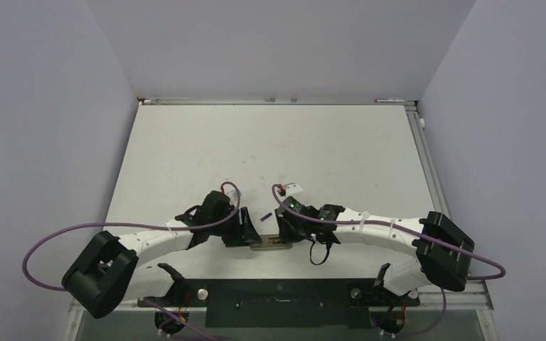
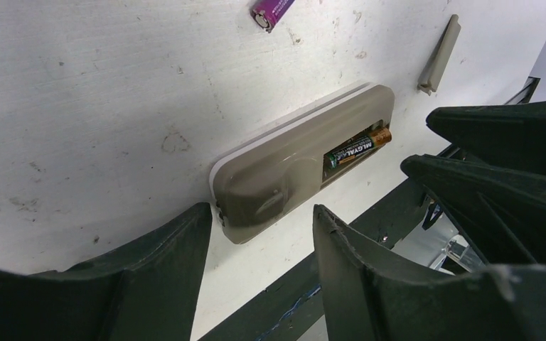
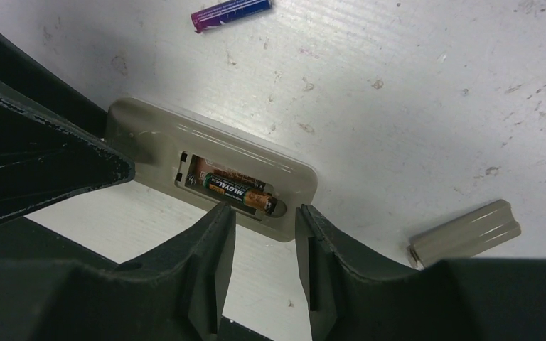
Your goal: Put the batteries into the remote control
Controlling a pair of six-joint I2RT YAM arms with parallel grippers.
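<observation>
The remote control (image 2: 284, 170) lies face down near the table's front edge, greyish-beige back up and battery recess open. It also shows in the top view (image 1: 269, 245) and the right wrist view (image 3: 270, 160). A brownish-gold battery (image 3: 238, 192) lies in the recess, also seen in the left wrist view (image 2: 357, 148). The purple-blue battery (image 3: 229, 13) lies loose on the table just beyond the remote (image 1: 265, 214). My left gripper (image 2: 259, 220) is open and empty at the remote's closed end. My right gripper (image 3: 264, 213) is open and empty at the recess end.
A beige battery cover (image 3: 466, 234) lies loose on the table to one side of the remote, also in the left wrist view (image 2: 439, 55). The dark front edge of the table runs a little in front of both grippers. The two grippers (image 1: 245, 231) (image 1: 284, 229) are close together.
</observation>
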